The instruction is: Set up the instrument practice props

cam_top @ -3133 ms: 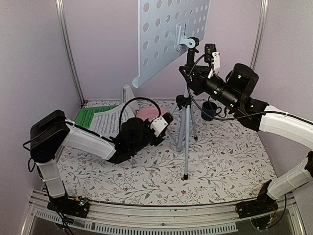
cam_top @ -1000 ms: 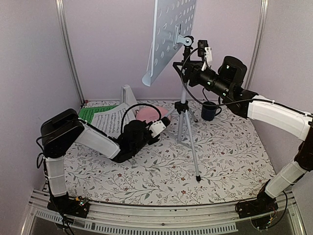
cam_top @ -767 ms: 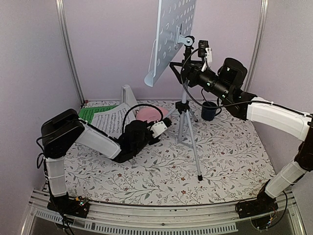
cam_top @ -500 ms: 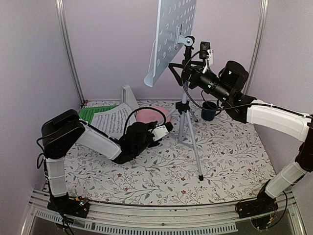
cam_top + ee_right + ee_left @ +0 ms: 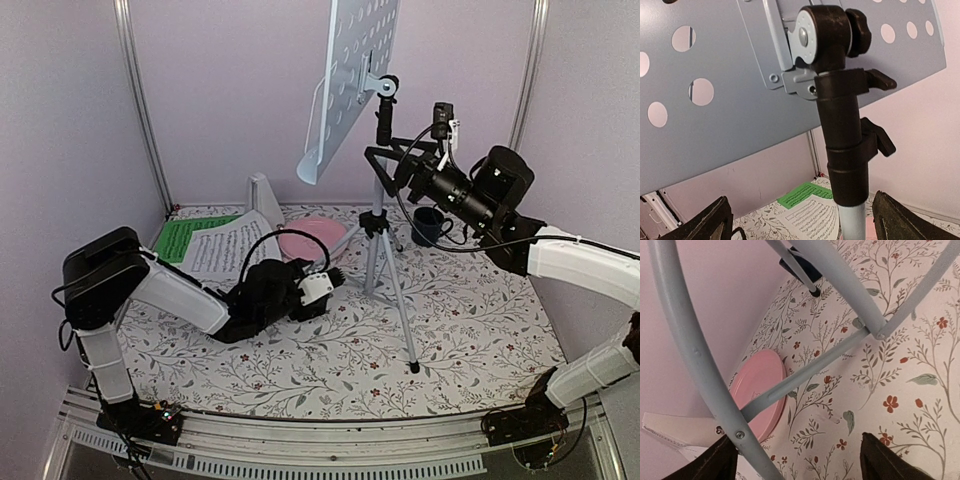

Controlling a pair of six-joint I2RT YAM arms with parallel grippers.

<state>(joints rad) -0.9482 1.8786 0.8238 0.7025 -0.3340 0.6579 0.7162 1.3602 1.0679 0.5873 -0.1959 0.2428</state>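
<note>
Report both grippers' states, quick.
Left gripper: open, holding nothing.
Right gripper: open, straddling the music stand, not gripping it.

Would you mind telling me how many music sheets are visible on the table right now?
2. The green sheet lies flat at the far left; the white sheet lies immediately right of it, between it and the pink plate. Others could be hidden beneath them.
</note>
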